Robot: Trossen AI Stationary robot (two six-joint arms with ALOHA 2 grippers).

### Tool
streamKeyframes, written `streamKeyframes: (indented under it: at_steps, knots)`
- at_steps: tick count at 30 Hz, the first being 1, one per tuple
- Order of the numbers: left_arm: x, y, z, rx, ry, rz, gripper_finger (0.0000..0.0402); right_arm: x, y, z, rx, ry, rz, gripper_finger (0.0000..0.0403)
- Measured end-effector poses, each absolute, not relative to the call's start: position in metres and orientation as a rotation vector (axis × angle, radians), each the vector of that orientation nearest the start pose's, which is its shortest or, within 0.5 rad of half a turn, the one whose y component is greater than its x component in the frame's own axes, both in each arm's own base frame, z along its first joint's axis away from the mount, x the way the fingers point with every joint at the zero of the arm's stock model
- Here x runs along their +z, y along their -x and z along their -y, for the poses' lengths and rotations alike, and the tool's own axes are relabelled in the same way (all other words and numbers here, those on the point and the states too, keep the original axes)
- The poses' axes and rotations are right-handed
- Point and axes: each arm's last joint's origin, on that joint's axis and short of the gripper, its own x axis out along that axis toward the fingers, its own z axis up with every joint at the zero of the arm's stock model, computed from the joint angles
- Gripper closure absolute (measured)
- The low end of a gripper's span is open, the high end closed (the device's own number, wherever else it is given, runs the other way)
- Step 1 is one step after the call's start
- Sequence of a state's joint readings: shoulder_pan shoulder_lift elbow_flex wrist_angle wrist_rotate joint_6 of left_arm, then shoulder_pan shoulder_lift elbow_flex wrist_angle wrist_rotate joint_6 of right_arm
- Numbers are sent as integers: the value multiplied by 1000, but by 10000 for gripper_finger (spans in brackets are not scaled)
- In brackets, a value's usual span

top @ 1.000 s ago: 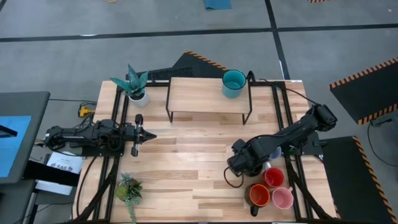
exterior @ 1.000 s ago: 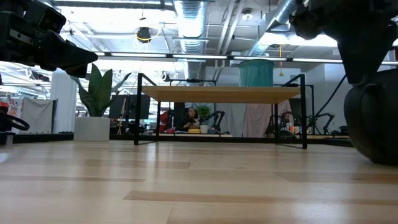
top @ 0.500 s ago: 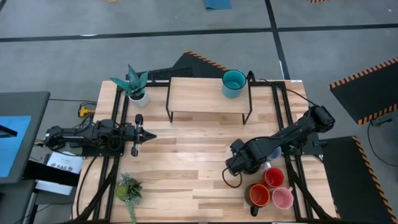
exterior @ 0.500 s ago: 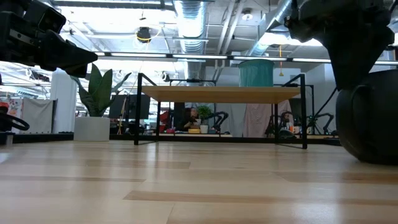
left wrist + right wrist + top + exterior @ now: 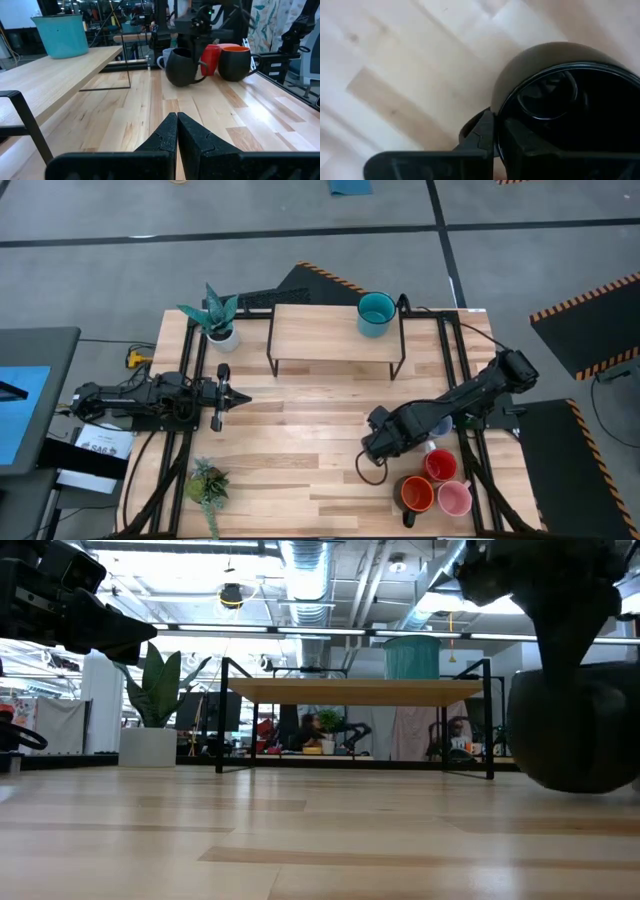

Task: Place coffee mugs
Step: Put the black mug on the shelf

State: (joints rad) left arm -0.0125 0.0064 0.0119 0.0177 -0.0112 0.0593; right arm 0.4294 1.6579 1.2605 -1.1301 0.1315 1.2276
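My right gripper (image 5: 495, 131) pinched the black mug (image 5: 565, 100), red mug (image 5: 441, 464) and pink mug (image 5: 455, 498) close by, mug had slid a bit left, left gripper (image 5: 177, 131) closed, empty.

My right tool (image 5: 495, 137) is low over the surface, fingers pinched together. My left tool (image 5: 222, 392) rests extended at the left edge, fingers together.

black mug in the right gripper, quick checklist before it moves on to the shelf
1. Grip: right gripper fingers pinch the black mug at its rim. Ok.
2. Mug clear of the table: low view hints at a gap. Cannot tell.
3. Free space on the shelf: bare left of the teal mug. Ok.
4. Neighbours apart: red mug, orange-lined mug and pink mug sit off to the side. Ok.
5. Left gripper parked far left, shut. Ok.
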Motion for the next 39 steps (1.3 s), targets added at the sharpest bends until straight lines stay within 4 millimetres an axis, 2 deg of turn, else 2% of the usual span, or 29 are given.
streamKeyframes:
  at_steps: [5, 8, 12, 15, 19, 23, 29, 39]
  knots:
    - [169, -97, 1, -1, -59, 23, 401, 253, -282, -127, -480, -554, -1334, 369]
    - [169, -97, 1, -1, -59, 23, 401, 281, -294, -133, -314, -529, -1261, 369]
    - [169, -97, 1, -1, -59, 23, 401, 330, -307, -131, -162, -497, -1119, 369]
    - [169, -97, 1, -1, -59, 23, 401, 364, -310, -116, -158, -460, -1035, 369]
    - [169, -97, 1, -1, -59, 23, 401, 397, -305, -79, -284, -400, -991, 369]
    - [169, -97, 1, -1, -59, 23, 402, 410, -300, -35, -399, -411, -1024, 369]
    - [169, -97, 1, -1, -59, 23, 401, 407, -292, 18, -450, -426, -1140, 369]
    - [169, -97, 1, -1, -59, 23, 402, 403, -282, 58, -401, -320, -1238, 369]
